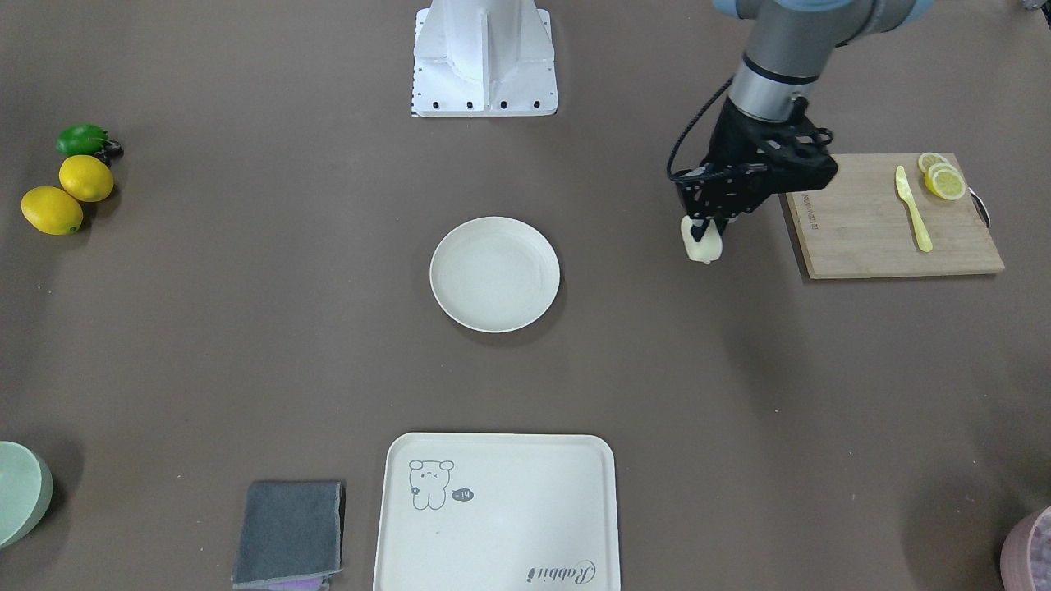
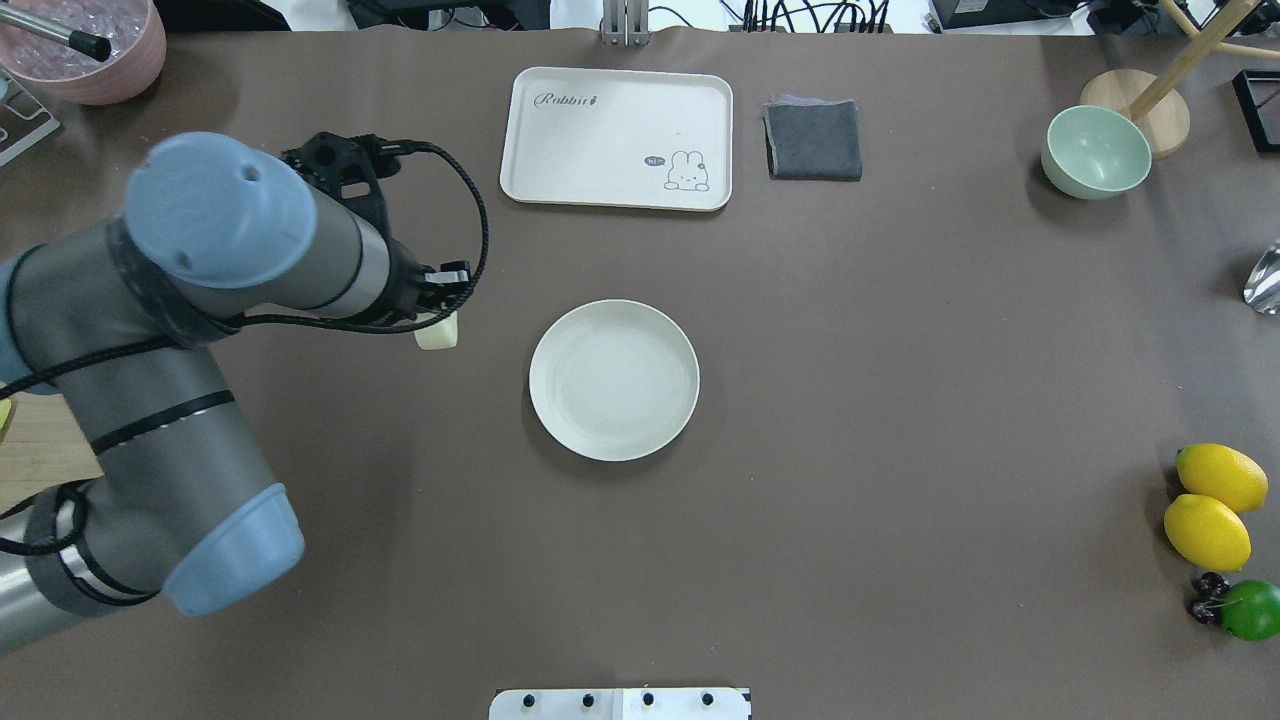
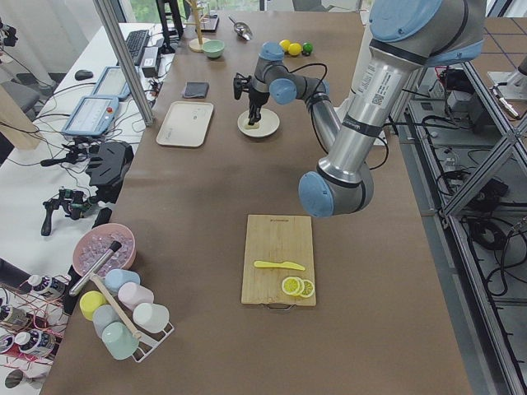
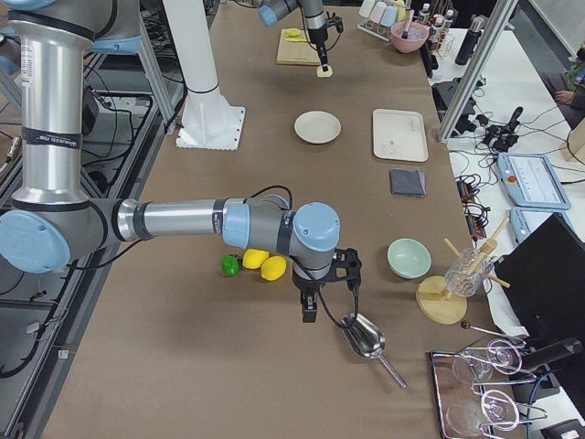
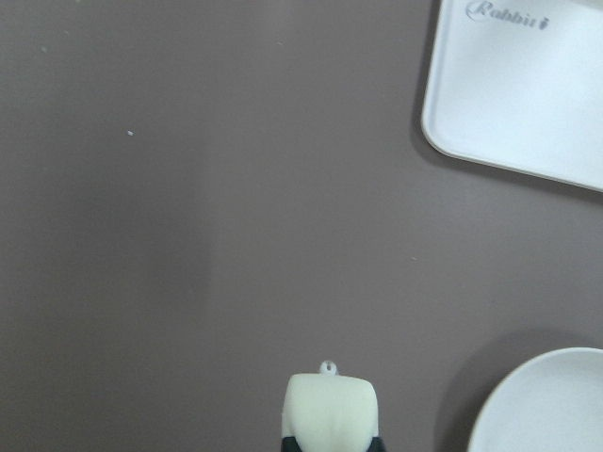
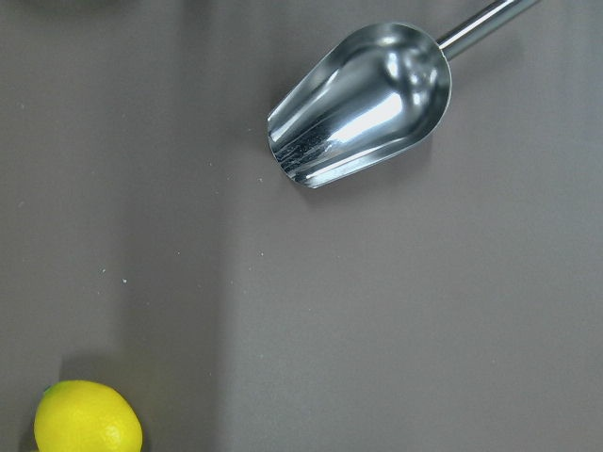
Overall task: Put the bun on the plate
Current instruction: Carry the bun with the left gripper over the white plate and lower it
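The bun [image 1: 702,245], a small pale cream lump, sits between the fingers of my left gripper [image 1: 704,232], which is shut on it. In the overhead view the bun [image 2: 437,331] hangs a short way left of the round cream-white plate [image 2: 613,380], which has nothing on it. The left wrist view shows the bun [image 5: 330,410] at the bottom edge and the plate's rim [image 5: 528,395] at the lower right. My right gripper [image 4: 311,306] shows only in the exterior right view, near the lemons; I cannot tell whether it is open or shut.
A cream tray [image 2: 617,138] and a folded grey cloth [image 2: 813,139] lie beyond the plate. A wooden cutting board [image 1: 891,215] carries lemon slices and a yellow knife. Two lemons [image 2: 1212,505], a lime, a green bowl [image 2: 1095,152] and a metal scoop [image 6: 363,102] are on my right.
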Robot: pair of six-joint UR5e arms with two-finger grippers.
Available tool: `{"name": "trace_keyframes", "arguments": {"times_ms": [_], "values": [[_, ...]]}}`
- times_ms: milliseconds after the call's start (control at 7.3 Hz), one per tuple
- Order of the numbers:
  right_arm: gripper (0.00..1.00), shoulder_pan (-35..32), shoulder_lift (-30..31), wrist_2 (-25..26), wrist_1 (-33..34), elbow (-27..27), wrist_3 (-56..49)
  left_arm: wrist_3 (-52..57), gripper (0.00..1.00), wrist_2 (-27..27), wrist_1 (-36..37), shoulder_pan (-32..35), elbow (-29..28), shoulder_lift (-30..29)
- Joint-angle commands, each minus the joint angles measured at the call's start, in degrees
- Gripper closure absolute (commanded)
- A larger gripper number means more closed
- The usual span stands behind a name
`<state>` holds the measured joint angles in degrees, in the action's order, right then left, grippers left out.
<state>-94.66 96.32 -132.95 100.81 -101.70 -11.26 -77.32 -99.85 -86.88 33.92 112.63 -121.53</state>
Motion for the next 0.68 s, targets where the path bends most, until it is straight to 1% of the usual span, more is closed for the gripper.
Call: {"name": "trace_keyframes", "arguments": {"times_ms": [0,137,411,548], "values": [[0.00,-0.35,0.88,-1.17,0.00,-0.08,-0.34,-3.87,0.69,5.34,-0.13,-6.21,-5.12,-5.28],[0.00,-0.35,0.71,-1.35,0.00,0.01,-0.16,-4.07,0.69,6.84,-0.56,-7.19,-9.23,-8.17],[0.00,-0.44,1.24,-1.87,0.00,-0.08,-0.16,-5.46,0.69,7.91,-8.53,-8.16,-16.00,-9.08],[0.00,-0.53,1.24,-1.97,0.00,-0.08,-0.16,-5.74,0.69,8.17,-9.26,-9.13,-17.95,-9.16]]}}
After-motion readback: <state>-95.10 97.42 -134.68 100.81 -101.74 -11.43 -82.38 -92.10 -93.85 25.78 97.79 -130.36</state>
